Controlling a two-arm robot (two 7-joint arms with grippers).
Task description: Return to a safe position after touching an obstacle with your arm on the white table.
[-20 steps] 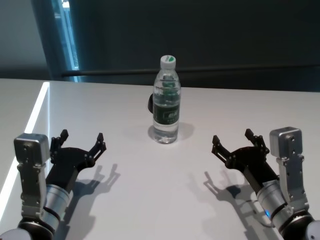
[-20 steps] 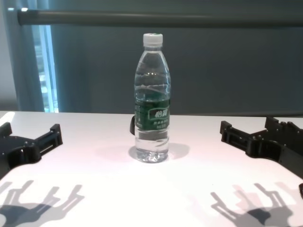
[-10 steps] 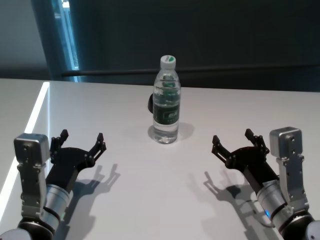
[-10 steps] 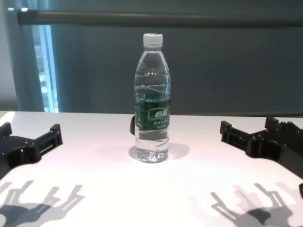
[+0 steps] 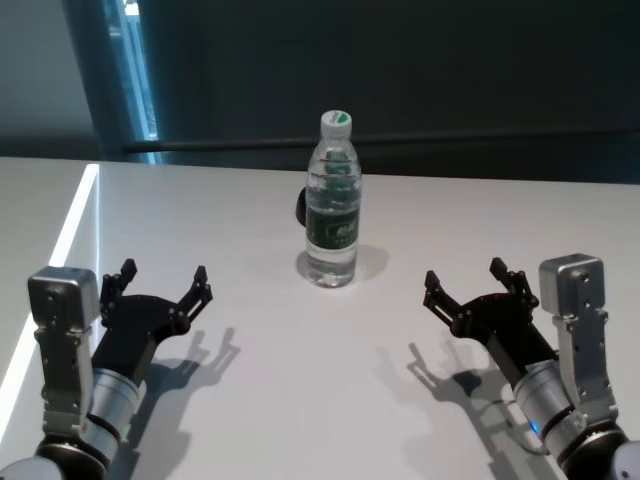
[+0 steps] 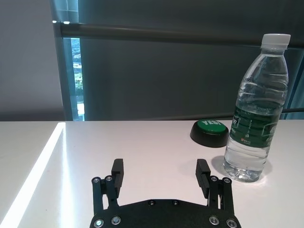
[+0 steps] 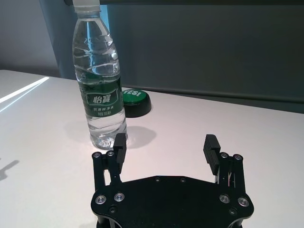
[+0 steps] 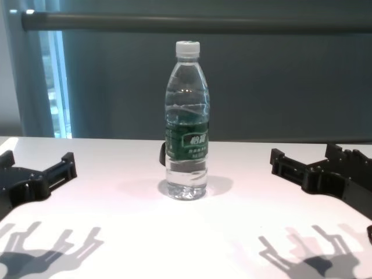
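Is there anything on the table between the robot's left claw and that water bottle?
No. In the head view, only bare white table lies between the open left end effector and the upright water bottle. The green button sits behind the bottle.

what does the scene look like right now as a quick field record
obstacle: water bottle, upright, white cap on, mid-table
behind bottle: green button in a black base
surface: white table
left gripper: open, empty, above the near left of the table, apart from the bottle
right gripper: open, empty, above the near right, apart from the bottle
contact: none
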